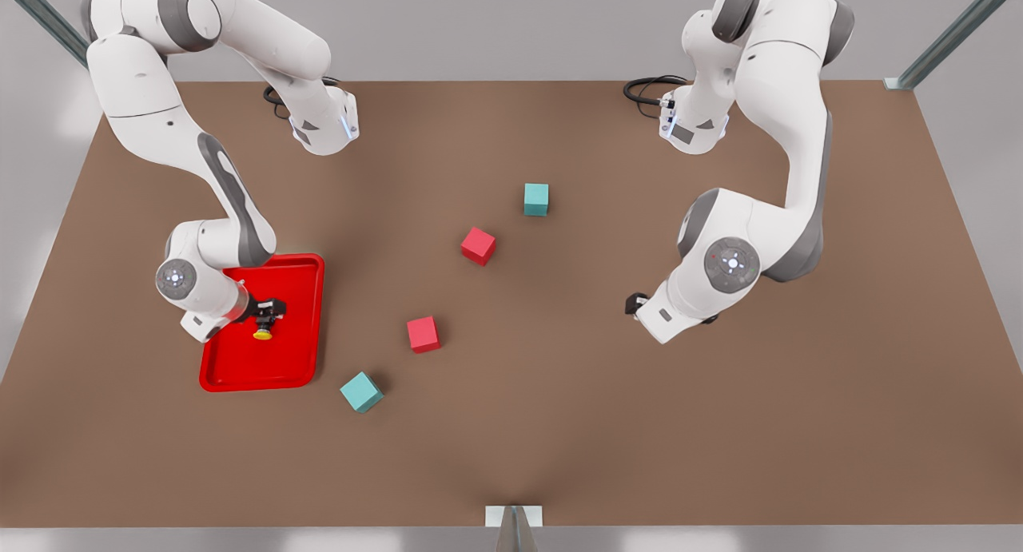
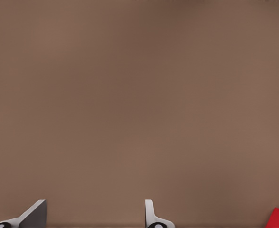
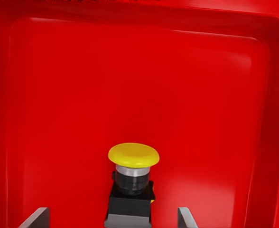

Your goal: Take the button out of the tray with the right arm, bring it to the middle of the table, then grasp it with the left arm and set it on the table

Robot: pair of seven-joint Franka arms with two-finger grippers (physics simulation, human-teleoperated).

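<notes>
While the right gripper [image 1: 266,315] hangs low over the tray [image 1: 296,360], its fingers [image 3: 35,218] stand spread on either side of the button [image 3: 132,178], which sits on the tray floor, not pinched. Farther along the table [image 1: 559,424], at the front view's right, the left gripper [image 1: 637,303] waits, fingers [image 2: 32,216] spread over bare brown surface, well apart from the cubes.

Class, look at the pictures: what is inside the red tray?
A yellow-capped button lies in the tray, between the open fingers of the right gripper. The tray floor under the button is hidden. The left gripper waits open above the table.
</notes>
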